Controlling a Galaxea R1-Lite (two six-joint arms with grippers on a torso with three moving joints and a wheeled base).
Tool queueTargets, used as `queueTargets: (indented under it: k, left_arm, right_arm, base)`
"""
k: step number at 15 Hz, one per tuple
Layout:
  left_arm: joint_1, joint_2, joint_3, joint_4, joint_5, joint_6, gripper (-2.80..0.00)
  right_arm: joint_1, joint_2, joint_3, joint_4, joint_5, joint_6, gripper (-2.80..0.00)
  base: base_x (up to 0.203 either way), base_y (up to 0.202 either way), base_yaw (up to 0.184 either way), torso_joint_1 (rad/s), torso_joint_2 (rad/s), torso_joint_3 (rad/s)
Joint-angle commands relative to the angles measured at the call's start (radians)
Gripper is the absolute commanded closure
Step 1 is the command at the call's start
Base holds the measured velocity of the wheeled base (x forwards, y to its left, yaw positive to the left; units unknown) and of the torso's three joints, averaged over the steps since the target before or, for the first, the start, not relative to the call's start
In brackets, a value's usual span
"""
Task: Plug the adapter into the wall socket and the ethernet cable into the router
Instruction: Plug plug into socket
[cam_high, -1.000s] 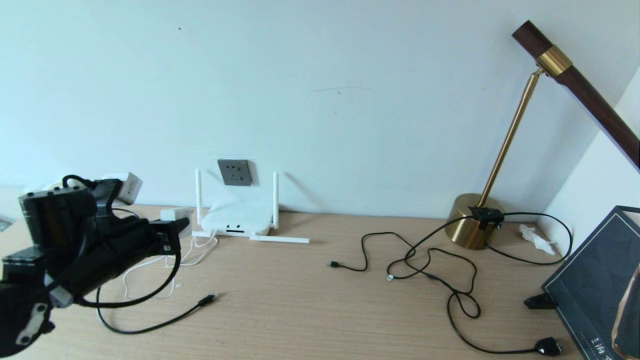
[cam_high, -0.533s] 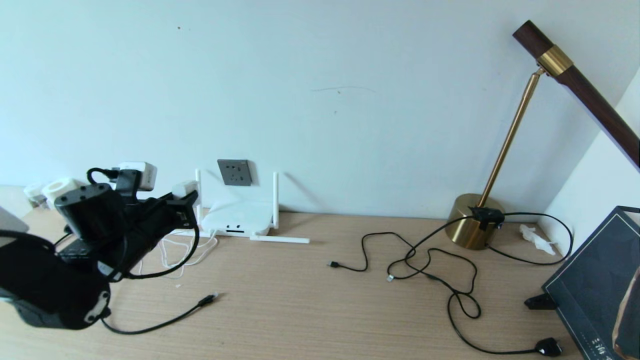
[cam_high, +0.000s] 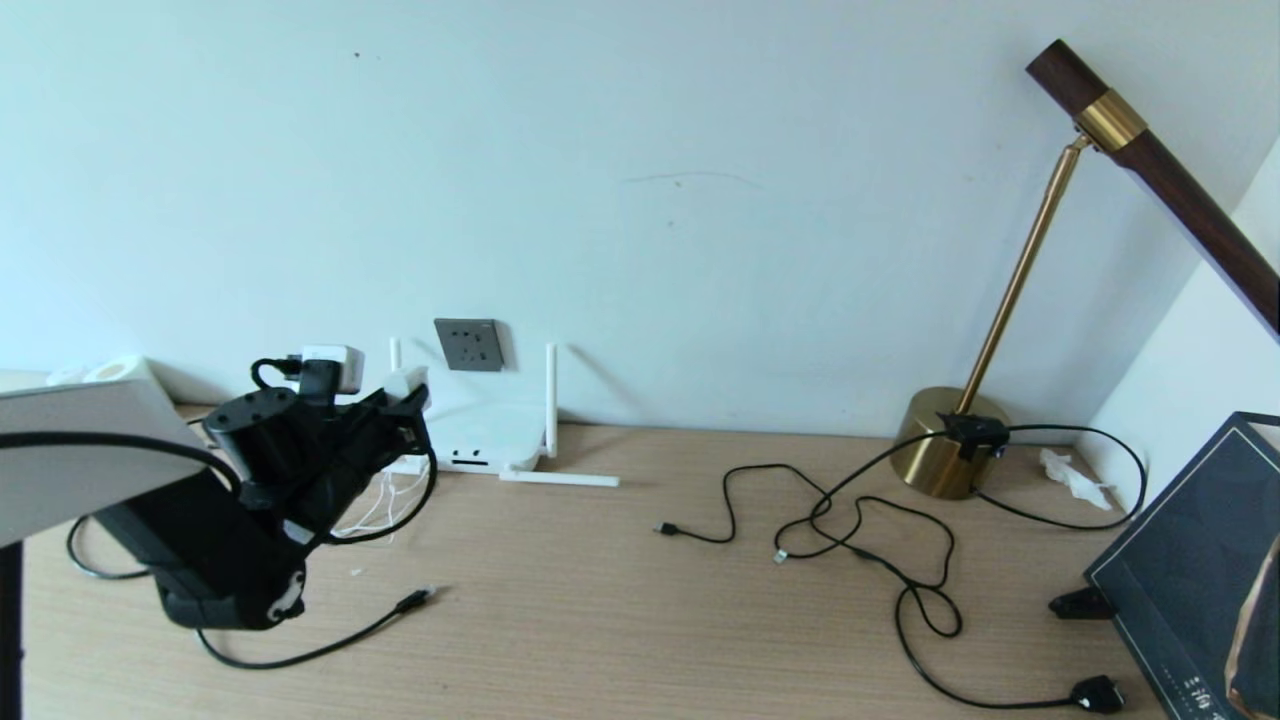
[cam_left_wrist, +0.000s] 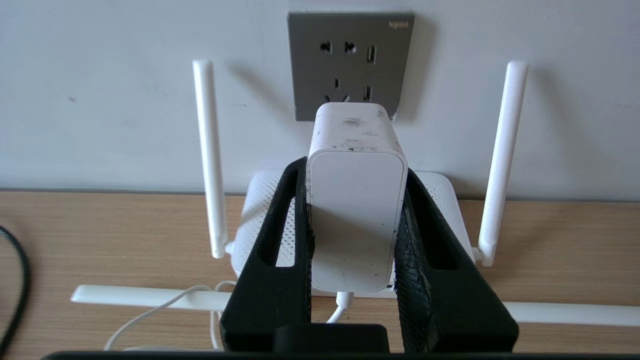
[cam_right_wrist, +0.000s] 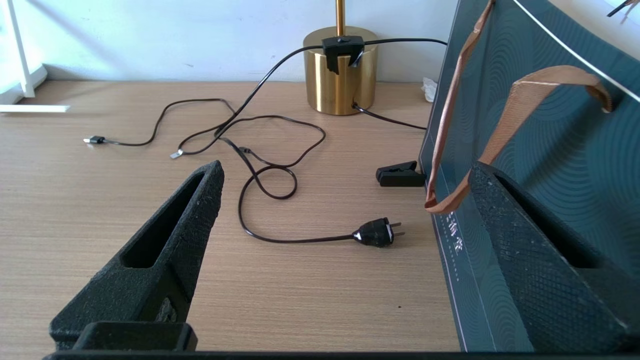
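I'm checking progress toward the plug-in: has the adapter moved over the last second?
Yes. Held by the left gripper, the adapter has travelled right toward the wall socket, above the router.

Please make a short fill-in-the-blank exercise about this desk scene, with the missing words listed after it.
1. The left claw is shut on the white ____.
2. The wall socket is mounted above the white ____.
3. The right claw is ____ and holds nothing.
4. The black power plug lies on the desk, in front of the brass ____.

Missing words: adapter; router; open; lamp
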Motion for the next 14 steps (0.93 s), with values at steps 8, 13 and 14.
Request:
queueTargets:
  k: [8,13,14]
  left_arm:
    - [-0.016,0.165,-0.161,-0.01,-0.012,-0.013,0.0]
    - [-0.018,0.199,-0.234,-0.01,-0.012,-0.013,0.0]
    - [-0.018,0.201,-0.246,-0.01,-0.012,-0.012,0.0]
  right_arm:
    - [0.0,0.0,0.011,0.0,0.0,0.001,-2.8]
    - [0.001,0.0,0.011,0.0,0.0,0.001,-2.8]
    - [-0.001,0.0,0.011,0.0,0.0,0.001,-2.8]
  base:
    - [0.0,0.0,0.0,0.0,0.0,0.0]
    - [0.0,0.0,0.0,0.0,0.0,0.0]
    - [0.0,0.0,0.0,0.0,0.0,0.0]
